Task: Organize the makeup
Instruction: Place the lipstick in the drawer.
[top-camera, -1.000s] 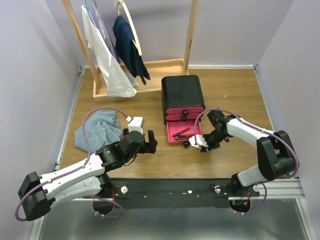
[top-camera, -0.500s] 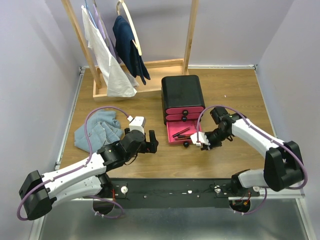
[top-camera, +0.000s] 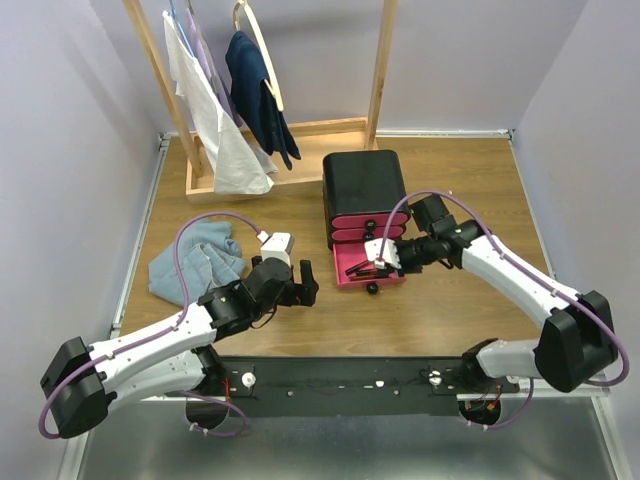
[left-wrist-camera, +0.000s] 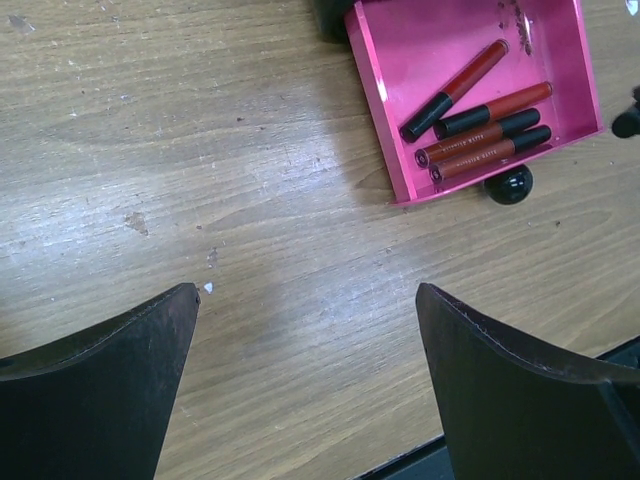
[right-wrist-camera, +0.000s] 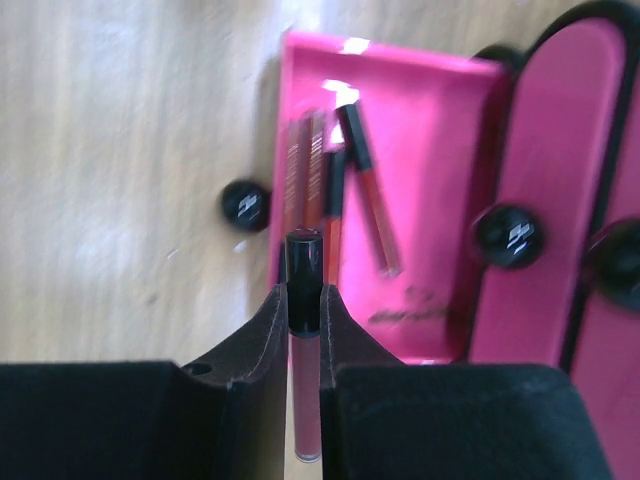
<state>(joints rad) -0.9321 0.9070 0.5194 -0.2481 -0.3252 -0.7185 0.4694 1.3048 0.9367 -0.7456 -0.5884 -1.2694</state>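
Observation:
The lowest pink drawer (top-camera: 352, 276) of the black box (top-camera: 365, 182) is pulled out on the table. Several dark red-black lip tubes (left-wrist-camera: 482, 125) lie in it; they also show in the right wrist view (right-wrist-camera: 322, 185). My right gripper (top-camera: 378, 253) is shut on one more lip tube (right-wrist-camera: 304, 268), gripped at its black cap and held over the drawer's front edge (right-wrist-camera: 282, 150). My left gripper (top-camera: 303, 283) is open and empty over bare wood to the left of the drawer (left-wrist-camera: 440, 40). No palettes, compacts or blush cases are in view.
A light blue cloth (top-camera: 195, 262) lies at the left. A wooden clothes rack (top-camera: 250, 110) with hanging garments stands at the back left. The drawer's black knob (left-wrist-camera: 509, 184) sticks out at its front. Two shut pink drawers (right-wrist-camera: 560, 200) sit above the open one.
My right gripper has moved left and away from the table's near edge with the lip tube, from beside the drawer's front right corner to over the drawer. The left arm has barely moved.

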